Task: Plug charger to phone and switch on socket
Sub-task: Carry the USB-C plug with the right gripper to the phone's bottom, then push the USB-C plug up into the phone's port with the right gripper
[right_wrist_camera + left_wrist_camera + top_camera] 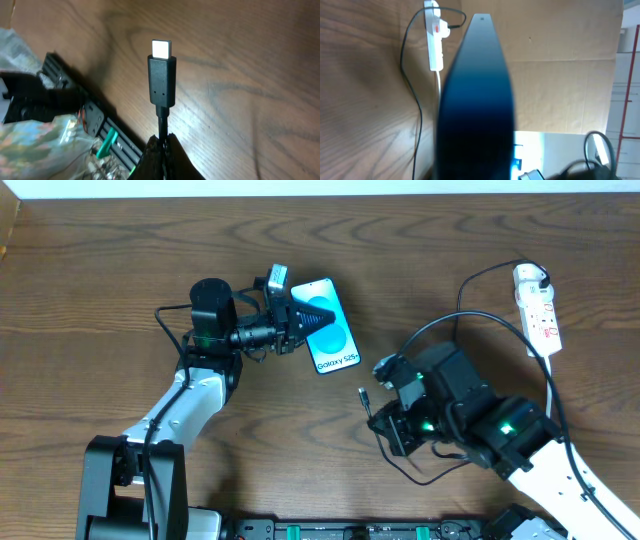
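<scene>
The phone [330,330] has a bright blue screen with "Galaxy S25" text and sits at the table's middle. My left gripper [296,322] is shut on its left edge. In the left wrist view the phone [475,100] shows edge-on as a dark blue slab between the jaws. My right gripper [374,412] is shut on the charger cable just behind its black connector tip [363,394], which is held above the table, below and right of the phone. The right wrist view shows the tip [161,75] standing out from the shut fingers [161,147]. The white socket [538,308] lies at the far right.
The black cable [470,280] loops from the socket across the right side of the table to my right arm. The left wrist view shows the socket [434,40], its white cord [439,82] and a cardboard wall [560,75] behind. A black rail [330,530] runs along the front edge.
</scene>
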Robot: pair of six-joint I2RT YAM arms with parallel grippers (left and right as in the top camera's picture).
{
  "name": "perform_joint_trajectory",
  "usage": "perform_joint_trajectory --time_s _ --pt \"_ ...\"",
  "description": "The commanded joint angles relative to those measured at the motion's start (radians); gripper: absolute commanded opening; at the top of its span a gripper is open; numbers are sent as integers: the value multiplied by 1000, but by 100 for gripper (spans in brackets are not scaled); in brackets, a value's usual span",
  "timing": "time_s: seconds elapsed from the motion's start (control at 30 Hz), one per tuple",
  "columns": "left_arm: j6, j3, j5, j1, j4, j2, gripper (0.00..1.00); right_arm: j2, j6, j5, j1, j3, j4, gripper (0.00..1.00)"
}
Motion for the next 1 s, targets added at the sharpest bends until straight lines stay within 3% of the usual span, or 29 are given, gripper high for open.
perform_joint_trajectory --time_s 0.0,0.97 --pt "35 27 -54 -4 12 4 8 22 112 124 31 -3 23 1" --pt "117 27 -77 -51 12 4 8 98 48 40 31 -3 156 1"
